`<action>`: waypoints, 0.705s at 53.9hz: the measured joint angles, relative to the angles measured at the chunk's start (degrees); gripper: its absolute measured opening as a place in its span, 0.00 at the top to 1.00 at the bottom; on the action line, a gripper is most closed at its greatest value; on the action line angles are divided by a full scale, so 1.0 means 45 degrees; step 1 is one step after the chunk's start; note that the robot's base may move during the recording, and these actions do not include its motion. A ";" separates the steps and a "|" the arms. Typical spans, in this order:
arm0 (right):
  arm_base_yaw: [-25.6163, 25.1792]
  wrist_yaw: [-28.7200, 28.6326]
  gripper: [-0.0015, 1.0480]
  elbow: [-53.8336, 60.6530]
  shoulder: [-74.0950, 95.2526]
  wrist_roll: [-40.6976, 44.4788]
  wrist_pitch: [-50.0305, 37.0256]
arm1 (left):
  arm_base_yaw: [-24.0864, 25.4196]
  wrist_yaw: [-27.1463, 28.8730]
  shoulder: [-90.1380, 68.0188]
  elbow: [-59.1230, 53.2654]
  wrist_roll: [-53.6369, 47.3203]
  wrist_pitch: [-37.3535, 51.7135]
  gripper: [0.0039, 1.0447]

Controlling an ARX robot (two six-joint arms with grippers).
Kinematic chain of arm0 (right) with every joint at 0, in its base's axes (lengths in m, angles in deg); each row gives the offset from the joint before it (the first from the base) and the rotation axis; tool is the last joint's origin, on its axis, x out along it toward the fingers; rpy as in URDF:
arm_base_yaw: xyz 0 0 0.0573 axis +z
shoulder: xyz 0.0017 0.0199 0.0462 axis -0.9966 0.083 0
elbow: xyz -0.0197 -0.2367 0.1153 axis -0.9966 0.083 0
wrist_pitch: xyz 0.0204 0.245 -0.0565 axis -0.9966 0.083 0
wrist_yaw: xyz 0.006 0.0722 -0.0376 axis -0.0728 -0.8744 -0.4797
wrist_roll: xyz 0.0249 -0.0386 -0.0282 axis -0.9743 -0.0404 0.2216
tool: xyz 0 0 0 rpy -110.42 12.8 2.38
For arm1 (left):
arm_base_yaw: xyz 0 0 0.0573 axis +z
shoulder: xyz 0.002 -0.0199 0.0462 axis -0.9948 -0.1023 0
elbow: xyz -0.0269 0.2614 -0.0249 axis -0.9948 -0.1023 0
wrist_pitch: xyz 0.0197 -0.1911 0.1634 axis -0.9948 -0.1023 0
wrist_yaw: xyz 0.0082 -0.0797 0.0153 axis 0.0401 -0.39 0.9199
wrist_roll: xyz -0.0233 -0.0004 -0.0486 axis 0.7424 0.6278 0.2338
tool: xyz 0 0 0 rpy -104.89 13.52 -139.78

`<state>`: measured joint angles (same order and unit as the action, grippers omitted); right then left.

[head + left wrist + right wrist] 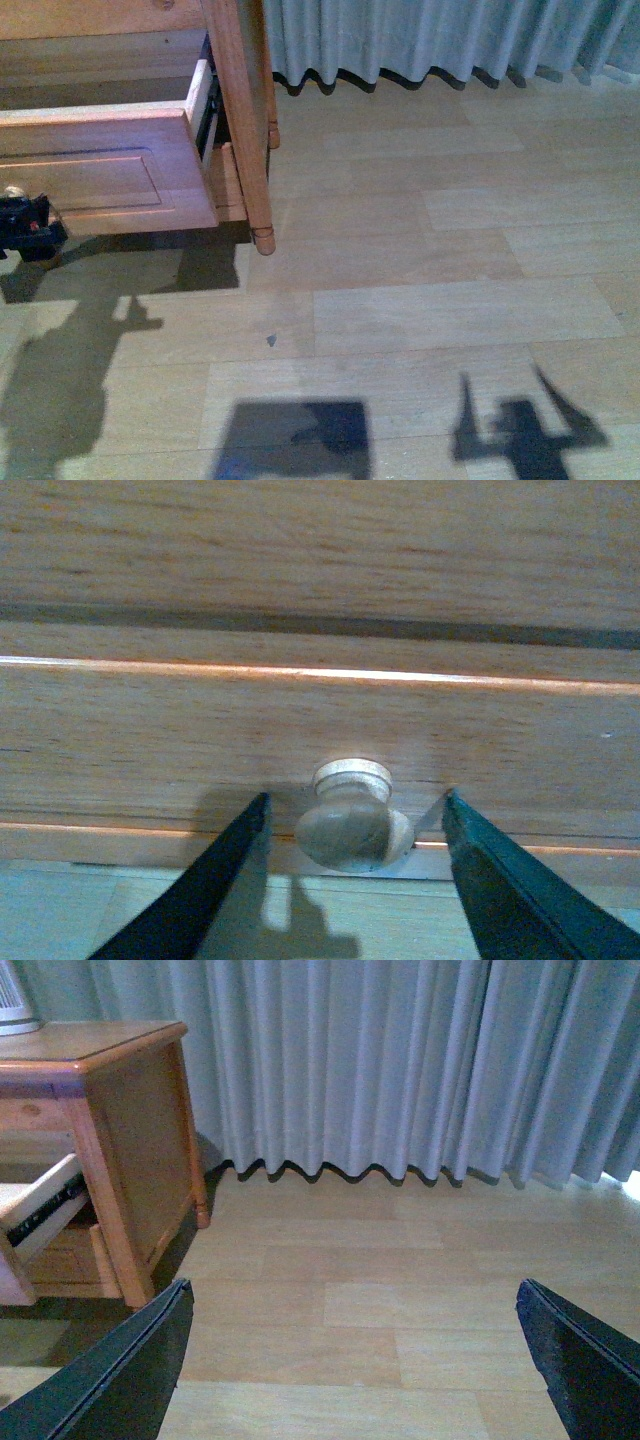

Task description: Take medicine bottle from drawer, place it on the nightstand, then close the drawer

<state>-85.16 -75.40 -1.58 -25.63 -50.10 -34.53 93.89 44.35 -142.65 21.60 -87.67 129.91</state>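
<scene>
Bottle: no sign of the medicine bottle in any view, tbh. It couldn't be told whether it sat in the drawer (110, 170) or somewhere else.
Where they looked: the drawer's inside showed only as a shaded strip in the upper left of the front view. The corner of table (150, 1150) top in the upper left of the right wrist view carried just a white ribbed appliance (15, 1000).
Handling guess: a small plastic bottle would probably be light, stiff and smooth. That makes it likely to roll or pop out of a pinch, so a grip across the middle of its body looked the safest bet.
Drawer: pulled well out of the table, with a dark runner showing on its side. It probably slides easily, and the knob (350, 830) at the centre is the obvious place to take hold.
Left tool (355, 798): fingers apart, one on each side of the knob and just beside it, not clamped on it.
Right tool (352, 1290): fingers wide apart with nothing between them, over bare floor (400, 1260) and well apart from the table.
Floor: pale wood-look planks, hard and a bit shiny, with strong robot shadows along the bottom of the front view.
Room: a grey-blue curtain (400, 1070) hung to the floor along the back.
</scene>
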 joint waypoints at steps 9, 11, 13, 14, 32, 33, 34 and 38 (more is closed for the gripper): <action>0.0000 -0.0005 0.07 0.0000 0.0000 0.0005 0.0000 | 0.0350 -0.0306 0.0442 -0.0597 -0.0214 -0.0262 0.16; 0.0000 0.0000 0.07 0.0000 0.0000 0.0005 0.0000 | 0.0758 -0.0476 0.1064 -0.1384 -0.0403 -0.0597 0.10; 0.0000 0.0005 0.07 0.0005 0.0000 0.0005 0.0000 | 0.1258 -0.0505 0.1817 -0.2263 -0.0476 -0.0874 0.06; 0.0000 0.0005 0.07 0.0005 0.0000 0.0005 0.0000 | 0.1452 -0.0520 0.2084 -0.2511 -0.0534 -0.1059 0.05; 0.0000 -0.0005 0.07 0.0005 -0.0005 0.0005 0.0000 | 0.3419 -0.2939 1.2264 -0.3925 -0.0505 -0.9593 0.06; 0.0000 -0.0005 0.07 0.0000 -0.0005 0.0005 0.0000 | 0.3439 -0.3162 1.2891 -0.3886 -0.0369 -1.0214 0.06; 0.0000 -0.0005 0.07 0.0005 -0.0005 0.0005 0.0000 | 0.3453 -0.3400 1.3794 -0.3832 -0.0243 -1.1026 0.06; 0.0000 -0.0005 0.07 0.0000 -0.0005 0.0005 0.0000 | 0.3473 -0.4143 1.6130 -0.3555 0.0146 -1.3148 0.06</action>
<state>-85.16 -75.43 -1.58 -25.65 -50.08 -34.53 109.52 25.71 -70.06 5.60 -87.02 70.74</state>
